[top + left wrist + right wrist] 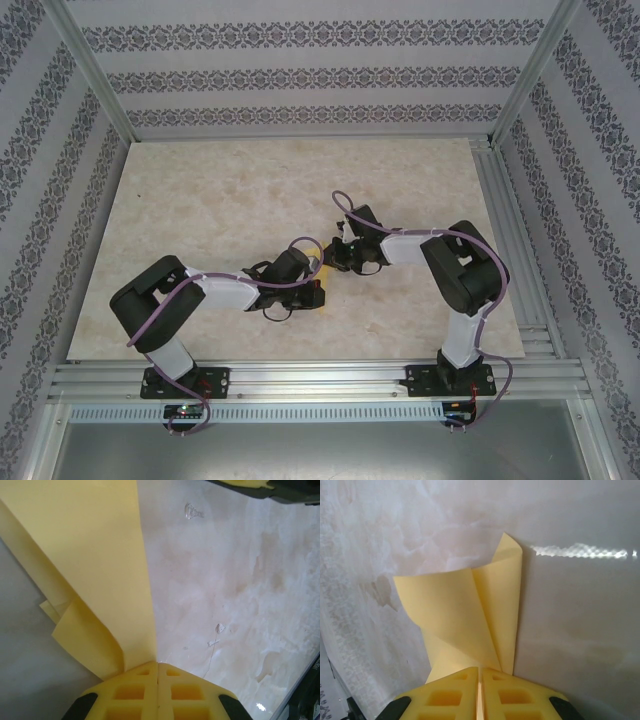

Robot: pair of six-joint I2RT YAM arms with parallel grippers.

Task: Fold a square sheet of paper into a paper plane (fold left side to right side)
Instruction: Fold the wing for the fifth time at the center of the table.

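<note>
Arms (225,290) bent inward. Left pincer (158,665), right pincer (480,670) both pinch thin yellow-orange creased paper sheet (465,610); tip points away from right pincer.

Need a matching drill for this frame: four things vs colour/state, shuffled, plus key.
Things:
1. left tool
2. paper sheet
3. table
4. arm cable

Colour or state:
A. purple
B. pale, marbled
C. shut on the sheet
D. yellow, partly folded

Pairs: 1-C, 2-D, 3-B, 4-A
</note>
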